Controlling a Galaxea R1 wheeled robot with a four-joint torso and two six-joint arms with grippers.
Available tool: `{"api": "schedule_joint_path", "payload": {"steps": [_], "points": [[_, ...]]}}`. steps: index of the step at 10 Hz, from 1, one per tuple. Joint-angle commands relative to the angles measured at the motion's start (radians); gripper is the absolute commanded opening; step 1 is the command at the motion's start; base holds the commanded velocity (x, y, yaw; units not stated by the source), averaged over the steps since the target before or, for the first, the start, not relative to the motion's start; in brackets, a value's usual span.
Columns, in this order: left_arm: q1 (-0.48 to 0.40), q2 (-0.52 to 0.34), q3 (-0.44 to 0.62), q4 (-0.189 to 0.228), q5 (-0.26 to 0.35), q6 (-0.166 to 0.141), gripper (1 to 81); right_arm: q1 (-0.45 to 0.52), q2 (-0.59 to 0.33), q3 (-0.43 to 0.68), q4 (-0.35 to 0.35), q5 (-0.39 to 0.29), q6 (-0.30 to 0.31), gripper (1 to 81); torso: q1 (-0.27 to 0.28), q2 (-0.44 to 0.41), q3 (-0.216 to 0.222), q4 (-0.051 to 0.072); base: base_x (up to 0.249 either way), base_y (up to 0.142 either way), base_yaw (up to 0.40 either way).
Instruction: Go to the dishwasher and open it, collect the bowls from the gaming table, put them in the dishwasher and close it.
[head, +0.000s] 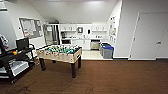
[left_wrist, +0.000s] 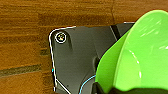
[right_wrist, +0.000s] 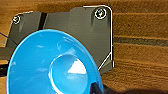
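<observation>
While your robot stands on the brown wood-grain floor (head: 120, 77) of an open room, its head camera looks across to a white-cabinet kitchenette at the far wall, where the stainless-steel-fronted dishwasher (head: 95, 45) sits under the counter, too distant for you to tell whether its door is open. Between you and the kitchenette, off to the left, stands a table-football table with a green field and dark legs (head: 60, 53); a black wheeled cart (head: 15, 62) sits at the left edge, and grey bins with blue lids (head: 107, 51) stand against the right wall near the kitchenette, beside a white door (head: 150, 35). Your left wrist camera shows the lime green round plastic bowl (left_wrist: 140, 55) close up over the floor, its rim meeting a dark part at the picture's edge; whether the left fingers are closed on it cannot be told. Your right wrist camera shows the blue round plastic bowl (right_wrist: 52, 65) likewise close up, hollow side to the lens, and the right fingers' state cannot be told either.
</observation>
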Motion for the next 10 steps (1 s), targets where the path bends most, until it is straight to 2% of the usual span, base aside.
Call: {"api": "schedule_joint_path", "payload": {"steps": [1,10], "points": [[-0.059,-0.022,0.009,-0.008,0.032,0.003,1.0,0.046,-0.014,-0.011,-0.011,-0.036,-0.003,1.0,0.0,0.0,0.0,0.0,0.0,0.0,0.0],[-0.055,-0.025,0.009,-0.008,0.03,0.004,1.0,0.046,-0.007,-0.011,-0.02,-0.036,-0.002,1.0,0.0,0.0,0.0,0.0,0.0,0.0,0.0]]}}
